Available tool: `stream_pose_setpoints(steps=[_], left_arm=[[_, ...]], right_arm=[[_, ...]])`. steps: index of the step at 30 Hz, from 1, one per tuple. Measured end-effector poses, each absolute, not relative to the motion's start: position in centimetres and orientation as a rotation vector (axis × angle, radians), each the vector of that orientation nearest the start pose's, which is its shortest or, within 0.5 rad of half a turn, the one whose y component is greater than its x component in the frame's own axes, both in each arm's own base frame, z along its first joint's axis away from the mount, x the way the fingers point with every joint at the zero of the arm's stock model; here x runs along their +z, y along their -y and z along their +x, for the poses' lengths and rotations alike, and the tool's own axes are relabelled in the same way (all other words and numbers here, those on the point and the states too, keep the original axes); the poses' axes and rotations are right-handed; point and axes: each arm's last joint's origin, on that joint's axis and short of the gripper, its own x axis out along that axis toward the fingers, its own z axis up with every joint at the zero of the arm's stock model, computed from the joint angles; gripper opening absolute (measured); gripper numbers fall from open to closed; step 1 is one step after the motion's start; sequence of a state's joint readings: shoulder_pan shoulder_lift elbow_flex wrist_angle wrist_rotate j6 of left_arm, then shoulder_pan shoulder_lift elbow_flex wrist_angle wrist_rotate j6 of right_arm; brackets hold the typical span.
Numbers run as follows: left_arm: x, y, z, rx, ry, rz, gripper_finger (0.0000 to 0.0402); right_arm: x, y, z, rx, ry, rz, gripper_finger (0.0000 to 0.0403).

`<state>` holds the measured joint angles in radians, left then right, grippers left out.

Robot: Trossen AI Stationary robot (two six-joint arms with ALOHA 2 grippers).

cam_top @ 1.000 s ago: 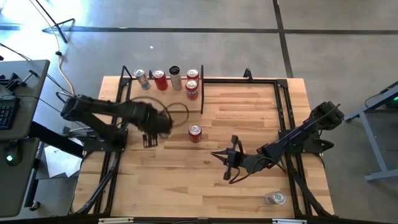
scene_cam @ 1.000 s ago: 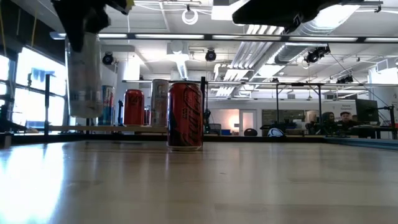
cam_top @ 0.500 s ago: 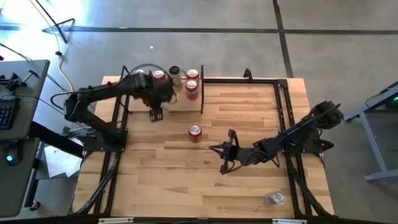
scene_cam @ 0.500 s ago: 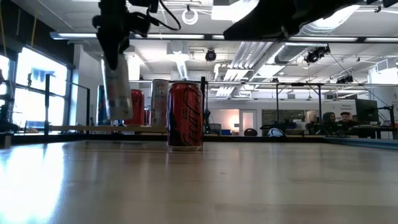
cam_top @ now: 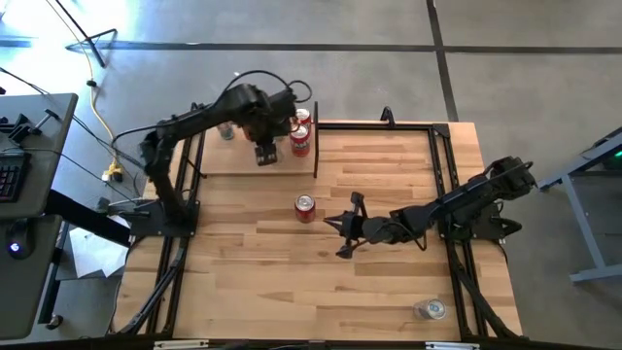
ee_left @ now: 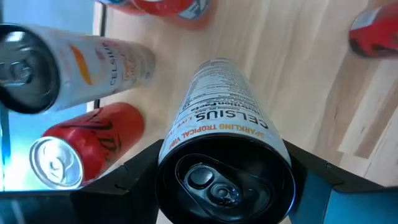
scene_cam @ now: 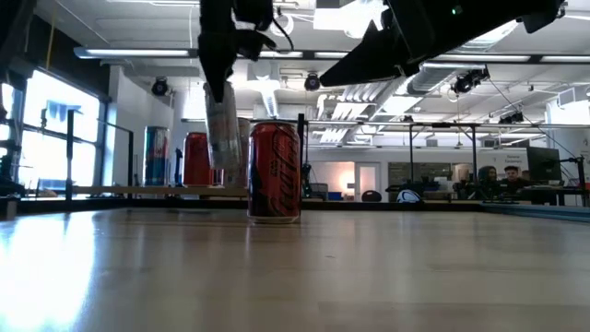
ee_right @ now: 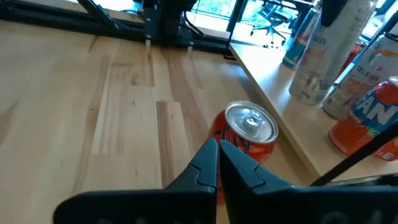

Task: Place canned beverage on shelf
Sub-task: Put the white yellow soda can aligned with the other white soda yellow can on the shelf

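Slim white-and-silver beverage can (ee_left: 219, 134) hangs upright, pinched in left gripper (cam_top: 265, 148) over the pale-wood shelf's (cam_top: 233, 163) front edge.
Seemingly beside standing cans; right gripper (ee_right: 217, 165), pressed together, waits mid-table.

A grey concrete floor (cam_top: 505, 78) filled the upper part of the high view, crossed by dark seam lines. At the left edge stood a dark desk (cam_top: 34, 146) with a keyboard (cam_top: 10, 170) on it. In the low view, bright windows (scene_cam: 46, 120) glowed at the left, pale ducts (scene_cam: 378, 88) and strip lights (scene_cam: 138, 53) ran across the ceiling, and a person (scene_cam: 510, 175) sat among monitors (scene_cam: 542, 164) at the far right.
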<state>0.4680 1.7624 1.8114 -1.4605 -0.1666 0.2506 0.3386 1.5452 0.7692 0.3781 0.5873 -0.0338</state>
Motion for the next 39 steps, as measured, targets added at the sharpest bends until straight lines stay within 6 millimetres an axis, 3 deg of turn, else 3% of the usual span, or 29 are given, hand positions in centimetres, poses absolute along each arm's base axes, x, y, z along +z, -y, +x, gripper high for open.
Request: stream_pose_setpoints(steps=[11, 23, 29, 39], left_arm=[[31.2, -17.9, 32.4, 0.353, -1.593, 0.076, 0.0236], [31.2, -18.5, 32.2, 0.323, -1.572, 0.033, 0.0237], [31.2, -18.9, 32.1, 0.338, -1.555, 0.028, 0.0265], [31.2, -19.3, 31.9, 0.31, -1.536, -0.026, 0.0271]], right_arm=[[20.1, -8.8, 30.2, -0.242, -0.381, -0.213, 0.0], [20.1, -8.8, 30.2, -0.242, -0.381, -0.213, 0.0], [20.1, -8.8, 30.2, -0.242, -0.381, -0.214, 0.0], [20.1, -8.8, 30.2, -0.242, -0.381, -0.213, 0.0]])
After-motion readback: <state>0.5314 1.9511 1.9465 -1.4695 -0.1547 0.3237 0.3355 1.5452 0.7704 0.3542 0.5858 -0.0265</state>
